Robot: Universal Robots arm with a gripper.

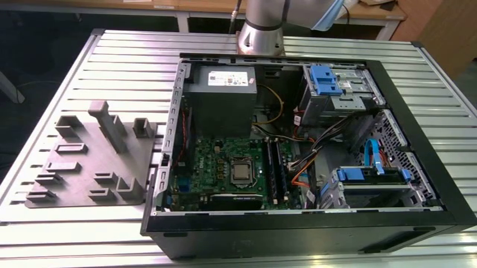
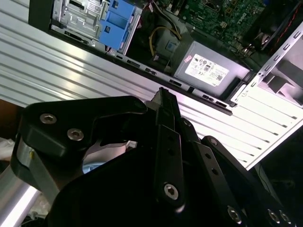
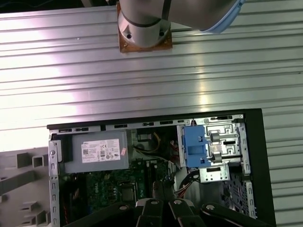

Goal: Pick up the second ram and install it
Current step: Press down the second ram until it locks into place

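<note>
The room behind is dim: dark floor (image 1: 37, 56), with wooden furniture (image 1: 149, 5) along the back. A ribbed metal desk (image 1: 111, 56) carries everything. The arm (image 1: 261, 28) is bolted at the desk's back edge. An open black case (image 1: 313, 229) lies on its side, covering the desk from its middle to its edge on the exterior view's right. A grey fixture (image 1: 75, 178) sits beside the case, towards the opposite edge. In the case a grey power supply (image 1: 223, 106) lies next to the green board (image 1: 216, 162).

Two dark narrow strips stand side by side in the board's slots. The ram (image 1: 282, 170) seems to be one of them, though I cannot tell which.

The tool (image 2: 163, 94) hangs high above the desk, its fingers (image 3: 154, 204) drawn together with nothing seen between them.
</note>
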